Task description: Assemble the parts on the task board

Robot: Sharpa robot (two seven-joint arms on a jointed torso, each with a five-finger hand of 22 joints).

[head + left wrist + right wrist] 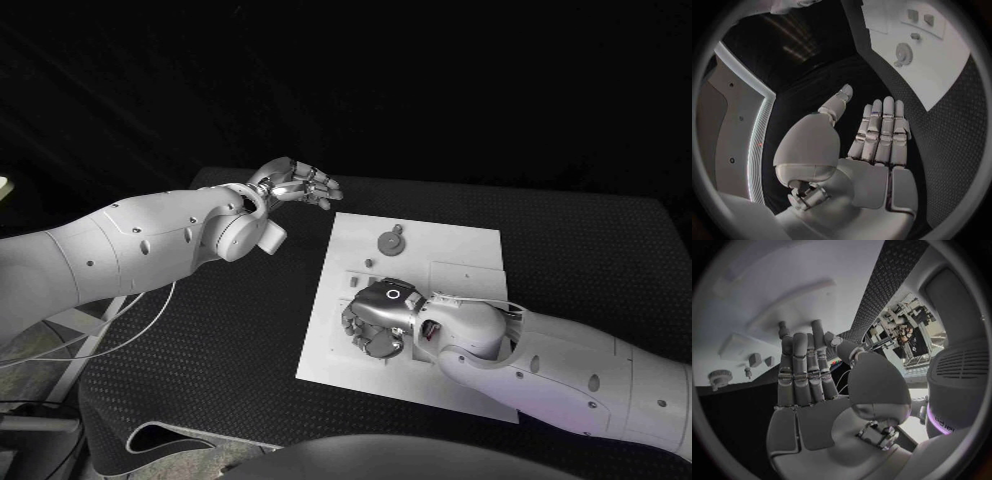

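The white task board [462, 262] lies in the middle of the black table. A grey gear-shaped part [391, 241] sits on its far end, and small grey parts [368, 266] lie a little nearer. My right hand [378, 318] hovers low over the board's near left part, fingers curled side by side [803, 371] with a small grey peg between thumb and forefinger. My left hand [297, 184] is raised beyond the board's far left corner, off the board, with flat straight fingers [881, 131], the thumb apart, and nothing in it. The gear [903, 52] and small parts [919, 18] lie ahead of it.
The board's right half [469, 275] carries only faint square outlines. Black textured table surface [216, 330] spreads to the left of the board and beyond it. A thin cable [137, 325] hangs under my left arm.
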